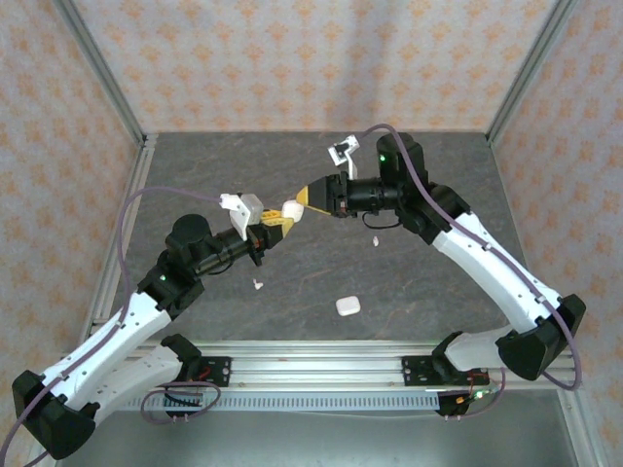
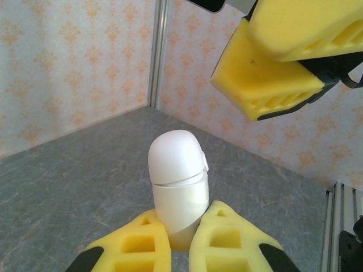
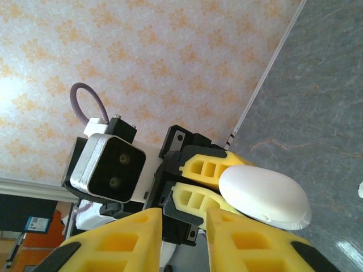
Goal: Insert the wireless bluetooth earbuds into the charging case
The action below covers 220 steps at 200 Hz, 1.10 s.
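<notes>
Left wrist | left tool (image 2: 184, 218) clamped on charging case (image 2: 177, 170) | long axis upright, lid end up | right tool (image 2: 249, 42) slightly apart

Left tool (image 1: 276, 219) clamped, right tool (image 1: 303, 198) slightly parted

Enclosed by walls (image 1: 292, 58) papered cream with orange floral motifs, joined at the corners by aluminium posts (image 1: 102, 70). Below, grey mottled tabletop (image 1: 195, 165), faintly glossy. Along the near edge, slotted aluminium rail (image 1: 321, 365). Bright, even light.
</notes>
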{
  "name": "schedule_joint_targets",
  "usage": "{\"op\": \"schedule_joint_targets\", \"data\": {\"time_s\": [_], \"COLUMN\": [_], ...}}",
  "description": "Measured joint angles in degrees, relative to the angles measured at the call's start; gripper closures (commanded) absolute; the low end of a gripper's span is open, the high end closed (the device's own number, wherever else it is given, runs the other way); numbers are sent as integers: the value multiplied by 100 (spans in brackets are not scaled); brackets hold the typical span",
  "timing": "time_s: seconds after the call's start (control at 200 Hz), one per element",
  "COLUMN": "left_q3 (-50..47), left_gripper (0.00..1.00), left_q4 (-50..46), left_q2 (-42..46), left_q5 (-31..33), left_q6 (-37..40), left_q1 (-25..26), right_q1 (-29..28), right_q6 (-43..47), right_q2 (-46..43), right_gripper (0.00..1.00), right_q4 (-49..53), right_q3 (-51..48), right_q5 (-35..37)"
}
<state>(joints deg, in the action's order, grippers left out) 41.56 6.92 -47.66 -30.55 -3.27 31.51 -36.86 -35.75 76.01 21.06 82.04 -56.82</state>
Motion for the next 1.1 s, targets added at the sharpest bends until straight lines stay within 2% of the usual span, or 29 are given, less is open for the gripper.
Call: {"op": "schedule_joint_targets", "data": {"time_s": [0.19, 0.455, 1.101], "left_q3": [0, 2, 114], "left_gripper": [100, 100, 100], "left_q4": [2, 13, -61], "left_q2": [0, -131, -400], "left_q5": [-11, -214, -76], "left_q6": [-17, -114, -597], "left_q1": [0, 0, 0], "right_q1": [2, -11, -415], "right_q6": [310, 433, 424], "right_q2": [-2, 48, 105], "right_gripper": [68, 69, 72], "right_q4": [337, 409, -249], "right_q3": [9, 79, -560], "right_q5": [643, 1598, 2201]}}
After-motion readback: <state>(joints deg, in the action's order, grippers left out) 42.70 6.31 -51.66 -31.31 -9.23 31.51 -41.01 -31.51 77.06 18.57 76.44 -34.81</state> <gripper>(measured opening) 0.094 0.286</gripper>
